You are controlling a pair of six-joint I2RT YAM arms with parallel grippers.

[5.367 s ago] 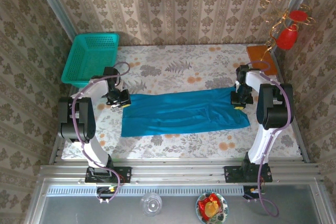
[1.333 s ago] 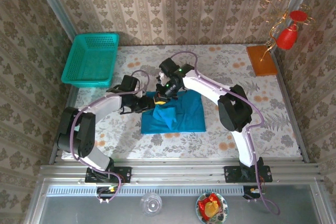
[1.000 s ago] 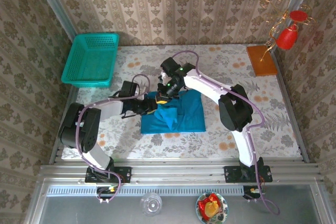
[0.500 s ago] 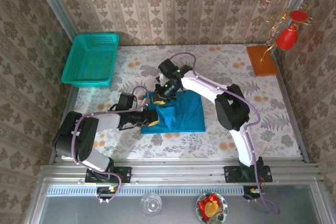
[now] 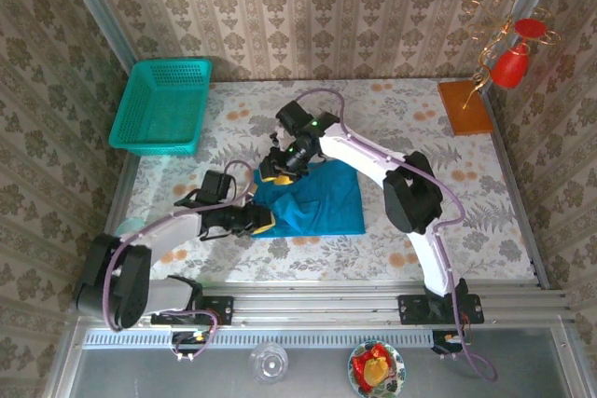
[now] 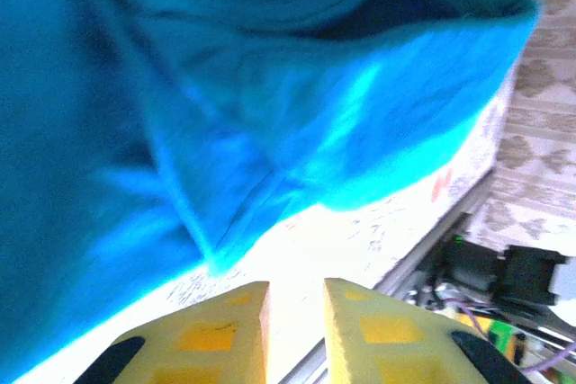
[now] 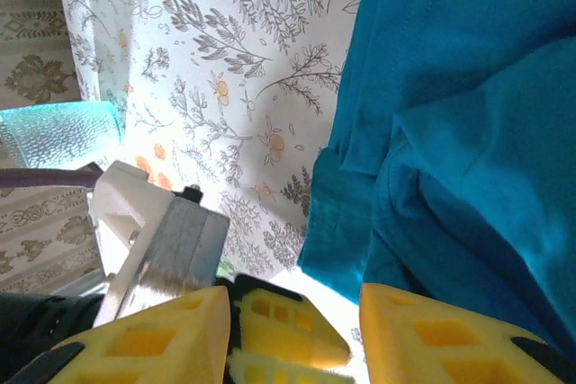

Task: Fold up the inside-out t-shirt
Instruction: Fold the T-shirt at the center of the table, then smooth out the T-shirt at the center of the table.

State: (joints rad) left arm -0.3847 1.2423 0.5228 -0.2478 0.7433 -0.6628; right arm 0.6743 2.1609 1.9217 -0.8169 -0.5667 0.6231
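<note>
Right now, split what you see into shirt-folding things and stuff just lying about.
Job: teal t-shirt, left gripper, right gripper.
Lying about: green basket, orange board, red ornament, glass, plate.

One t-shirt [image 5: 322, 200], one green basket [image 5: 163, 104], one orange board [image 5: 465, 106]

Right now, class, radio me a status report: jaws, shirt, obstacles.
Left gripper jaws narrowly apart, empty, beside t-shirt near-left edge. Right gripper jaws open, over its far-left corner. Cloth folded to rough rectangle. Basket far left, apart.
</note>
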